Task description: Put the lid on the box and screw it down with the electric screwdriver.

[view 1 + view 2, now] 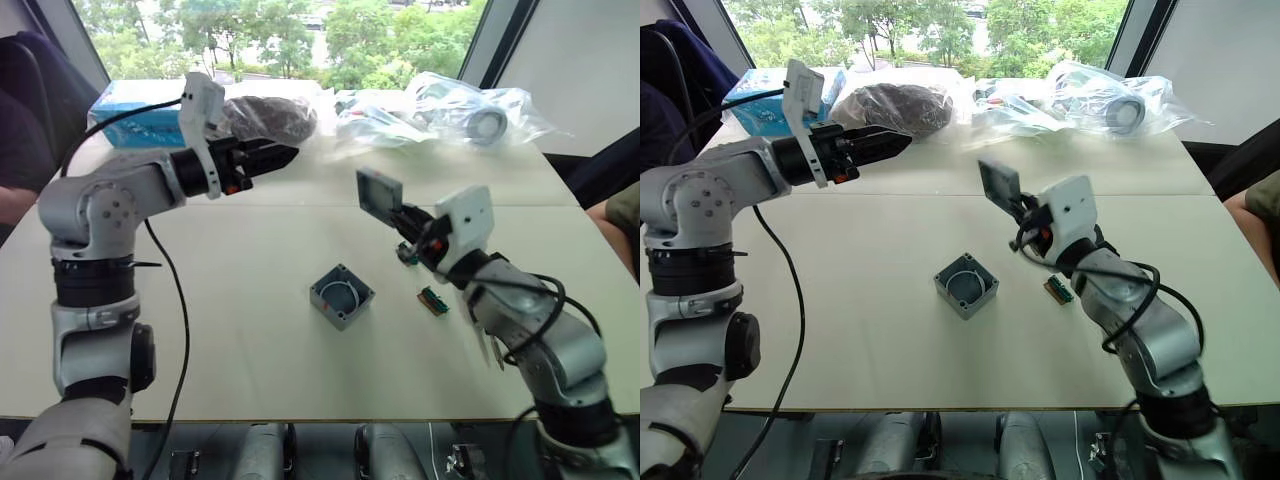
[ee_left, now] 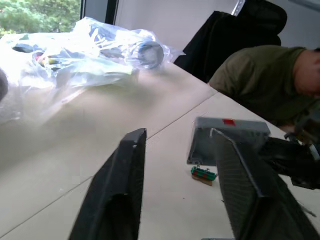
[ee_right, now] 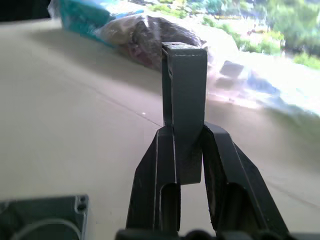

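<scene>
Box [image 1: 341,295]: grey, hollow, open side up, on the tabletop [image 1: 250,330] near its middle, closer to the near edge than the far one.
Green connector strip [image 1: 433,300]: flat on the tabletop, just beside the box, toward the right edge.
Right end effector [image 1: 403,221]: raised above the tabletop, fingers clamped on the lid [image 1: 379,193], which stands on edge in the air, beyond the box.
Left end effector [image 1: 283,157]: raised toward the far left, fingers parted, gripping nothing.
Clear plastic bags [image 1: 440,110], dark bundle [image 1: 268,117], teal package [image 1: 140,112]: along the far edge.
</scene>
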You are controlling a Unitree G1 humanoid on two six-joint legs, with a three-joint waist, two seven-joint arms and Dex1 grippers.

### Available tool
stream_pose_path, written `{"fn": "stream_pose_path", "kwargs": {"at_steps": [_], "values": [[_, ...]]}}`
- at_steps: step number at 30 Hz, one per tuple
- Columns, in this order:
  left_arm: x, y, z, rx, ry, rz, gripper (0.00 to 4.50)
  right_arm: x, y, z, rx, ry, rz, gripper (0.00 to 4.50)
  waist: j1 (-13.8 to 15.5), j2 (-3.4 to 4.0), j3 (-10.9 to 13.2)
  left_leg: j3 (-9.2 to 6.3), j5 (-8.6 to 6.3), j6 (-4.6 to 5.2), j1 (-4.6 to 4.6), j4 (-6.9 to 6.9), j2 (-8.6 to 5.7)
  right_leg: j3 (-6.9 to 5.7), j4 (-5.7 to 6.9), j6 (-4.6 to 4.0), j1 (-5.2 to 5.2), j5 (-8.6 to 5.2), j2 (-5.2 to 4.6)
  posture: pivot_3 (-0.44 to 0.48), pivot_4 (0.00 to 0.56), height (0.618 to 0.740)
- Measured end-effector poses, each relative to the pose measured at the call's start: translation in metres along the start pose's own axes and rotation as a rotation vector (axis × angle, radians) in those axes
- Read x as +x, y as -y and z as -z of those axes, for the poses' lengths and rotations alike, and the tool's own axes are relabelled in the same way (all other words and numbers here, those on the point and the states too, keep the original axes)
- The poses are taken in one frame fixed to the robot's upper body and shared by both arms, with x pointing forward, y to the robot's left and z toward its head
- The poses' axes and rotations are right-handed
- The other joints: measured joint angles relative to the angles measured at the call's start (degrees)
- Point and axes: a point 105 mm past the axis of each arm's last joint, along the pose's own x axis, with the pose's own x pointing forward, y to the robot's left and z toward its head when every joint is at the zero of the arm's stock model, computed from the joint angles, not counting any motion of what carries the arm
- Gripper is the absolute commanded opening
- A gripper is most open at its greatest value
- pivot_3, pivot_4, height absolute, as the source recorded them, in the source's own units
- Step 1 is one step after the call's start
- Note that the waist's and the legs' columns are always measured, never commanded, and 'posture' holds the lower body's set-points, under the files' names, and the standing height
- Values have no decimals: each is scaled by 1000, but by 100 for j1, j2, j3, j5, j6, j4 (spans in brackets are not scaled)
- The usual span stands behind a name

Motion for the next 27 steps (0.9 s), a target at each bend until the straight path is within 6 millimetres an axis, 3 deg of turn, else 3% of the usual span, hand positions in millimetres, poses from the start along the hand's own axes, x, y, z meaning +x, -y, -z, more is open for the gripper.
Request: {"fn": "stream_pose_path", "kwargs": {"at_steps": [2,8,11,12,14,27], "values": [[4,3,3,-7,-5,20,36,-7,-10,3,-194,-1,-44,97,1,-1,1,0,1,-1,0,1,1,0,0,2,0,-1,1,0,150,740],[22,19,27,42,-122,115,36,-19,-44,27,-641,-10,-160,97,16,-3,2,1,5,-9,0,5,0,0,1,4,1,-2,1,0,150,740],[32,27,63,121,-247,180,36,-22,-63,35,-799,22,-205,97,27,-3,2,1,8,-14,0,5,1,0,1,4,1,-3,2,0,150,740],[34,29,79,150,-300,210,36,-22,-67,36,-824,31,-197,97,29,-4,2,0,10,-16,0,5,1,0,2,4,1,-3,2,0,150,740],[38,33,90,188,-339,242,36,-20,-68,36,-855,39,-183,97,32,-5,3,0,11,-19,0,6,2,-1,2,4,1,-3,3,0,150,740],[50,30,115,284,-402,282,36,-30,-75,47,-951,39,-162,97,43,-4,3,-5,11,-19,1,9,2,-5,2,5,6,-4,4,0,150,740]]}}
